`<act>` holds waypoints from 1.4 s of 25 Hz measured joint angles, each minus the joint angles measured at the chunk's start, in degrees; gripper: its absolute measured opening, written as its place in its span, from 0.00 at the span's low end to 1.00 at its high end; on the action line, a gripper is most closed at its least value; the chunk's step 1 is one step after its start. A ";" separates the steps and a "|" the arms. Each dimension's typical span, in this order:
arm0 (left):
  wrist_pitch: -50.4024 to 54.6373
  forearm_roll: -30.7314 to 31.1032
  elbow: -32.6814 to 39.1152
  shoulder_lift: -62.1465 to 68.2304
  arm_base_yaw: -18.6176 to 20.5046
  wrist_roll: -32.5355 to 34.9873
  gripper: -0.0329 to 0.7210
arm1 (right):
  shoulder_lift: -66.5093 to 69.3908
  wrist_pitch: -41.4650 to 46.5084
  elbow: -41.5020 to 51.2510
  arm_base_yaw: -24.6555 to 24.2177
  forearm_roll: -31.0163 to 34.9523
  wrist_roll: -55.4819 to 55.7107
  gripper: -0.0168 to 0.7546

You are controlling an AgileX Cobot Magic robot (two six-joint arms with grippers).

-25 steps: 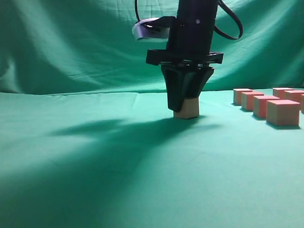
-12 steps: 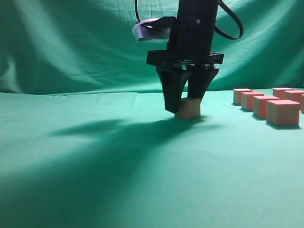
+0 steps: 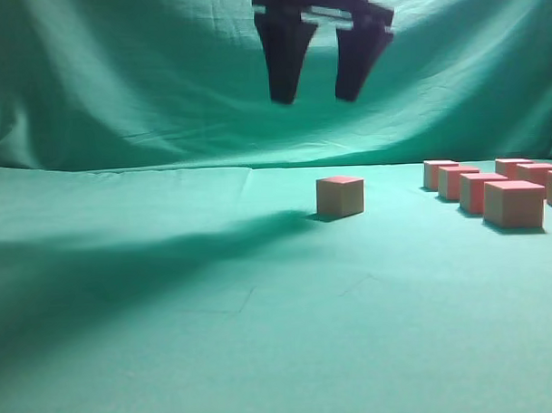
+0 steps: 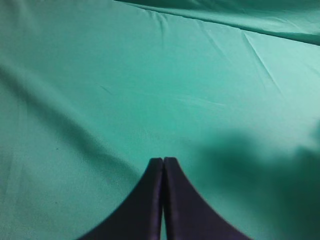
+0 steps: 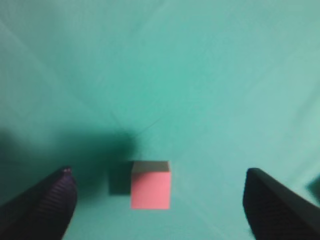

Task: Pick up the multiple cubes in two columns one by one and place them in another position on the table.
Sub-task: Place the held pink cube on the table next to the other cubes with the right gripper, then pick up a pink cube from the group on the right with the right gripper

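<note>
One pink-topped cube (image 3: 339,195) stands alone on the green table (image 3: 170,292), a little right of centre. High above it hangs my right gripper (image 3: 313,96), open and empty, its two black fingers spread wide. The right wrist view looks straight down on that cube (image 5: 150,184), which lies on the cloth between the fingers and well below them. Several more cubes (image 3: 512,204) stand in two columns at the right edge. In the left wrist view my left gripper (image 4: 163,161) is shut with nothing in it, over bare cloth.
A wrinkled green backdrop (image 3: 117,76) hangs behind the table. The arm's shadow lies across the cloth left of the lone cube.
My right gripper opened, let go of the cube on the table and rose well above it. The cube stays where it was set down.
</note>
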 joint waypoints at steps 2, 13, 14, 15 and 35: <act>0.00 0.00 0.00 0.00 0.00 0.00 0.04 | -1.25 0.49 -2.24 0.00 -1.94 3.06 0.78; 0.00 0.00 0.00 0.00 0.00 0.00 0.04 | -24.10 1.85 7.43 -1.04 -13.40 15.69 0.78; 0.00 0.00 0.00 0.00 0.00 0.00 0.04 | -26.70 1.92 9.62 -1.78 -13.49 16.24 0.78; 0.00 0.00 0.00 0.00 0.00 0.00 0.04 | -28.74 1.92 12.50 -2.78 -13.49 16.57 0.78; 0.00 0.00 0.00 0.00 0.00 0.00 0.04 | -43.34 -21.05 66.63 -19.32 -5.16 29.91 0.78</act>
